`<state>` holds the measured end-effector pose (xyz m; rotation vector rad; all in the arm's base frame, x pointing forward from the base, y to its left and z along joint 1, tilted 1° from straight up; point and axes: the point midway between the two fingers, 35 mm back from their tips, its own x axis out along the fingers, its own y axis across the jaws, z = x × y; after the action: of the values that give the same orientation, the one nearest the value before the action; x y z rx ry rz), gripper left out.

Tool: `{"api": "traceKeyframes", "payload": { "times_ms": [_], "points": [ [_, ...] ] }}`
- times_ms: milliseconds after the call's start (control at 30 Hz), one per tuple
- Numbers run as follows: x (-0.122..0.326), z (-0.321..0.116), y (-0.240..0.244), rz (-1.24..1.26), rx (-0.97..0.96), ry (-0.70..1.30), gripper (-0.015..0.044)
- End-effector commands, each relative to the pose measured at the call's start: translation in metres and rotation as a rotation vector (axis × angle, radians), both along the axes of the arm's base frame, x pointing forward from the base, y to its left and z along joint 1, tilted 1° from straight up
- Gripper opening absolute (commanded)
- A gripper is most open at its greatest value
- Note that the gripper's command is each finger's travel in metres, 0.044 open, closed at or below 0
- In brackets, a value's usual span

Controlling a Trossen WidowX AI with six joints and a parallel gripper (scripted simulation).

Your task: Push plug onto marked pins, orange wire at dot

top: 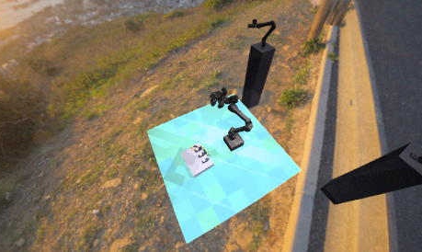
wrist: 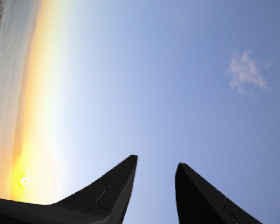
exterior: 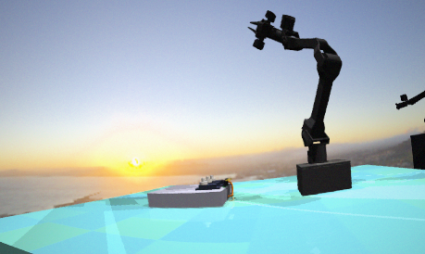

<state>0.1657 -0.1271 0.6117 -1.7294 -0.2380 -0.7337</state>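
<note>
My gripper [top: 211, 98] [exterior: 250, 25] [wrist: 156, 166] is raised high above the table, well away from the holder. Its two dark fingers stand a moderate gap apart, with only sky between them in the wrist view. A pale, flat block, apparently the holder [top: 193, 166] [exterior: 186, 199], lies on the table. Small dark parts [top: 201, 154] [exterior: 211, 185] with white tops sit on it; the servo motor cannot be singled out. An orange lead [exterior: 232, 189] hangs at the block's side facing the arm's base. The plug, the metal pins, the coloured band and its dot are too small to make out.
The arm's base [top: 233, 142] [exterior: 324, 177] stands on the cyan patterned table [top: 231, 184] [exterior: 311, 222], beside the block. A black pedestal [top: 258, 74] carrying another arm stands past the table's far corner. Another black pedestal [top: 373, 177] stands beyond the table at the right.
</note>
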Motion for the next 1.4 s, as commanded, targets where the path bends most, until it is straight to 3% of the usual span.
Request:
{"api": "traceKeyframes", "payload": {
  "times_ms": [0,1367],
  "points": [
    [0.009,-0.011,-0.003,0.066,0.094,-0.014,0.0115],
    [0.105,-0.135,0.03,0.608,0.966,-0.001,0.0115]
  ]
}}
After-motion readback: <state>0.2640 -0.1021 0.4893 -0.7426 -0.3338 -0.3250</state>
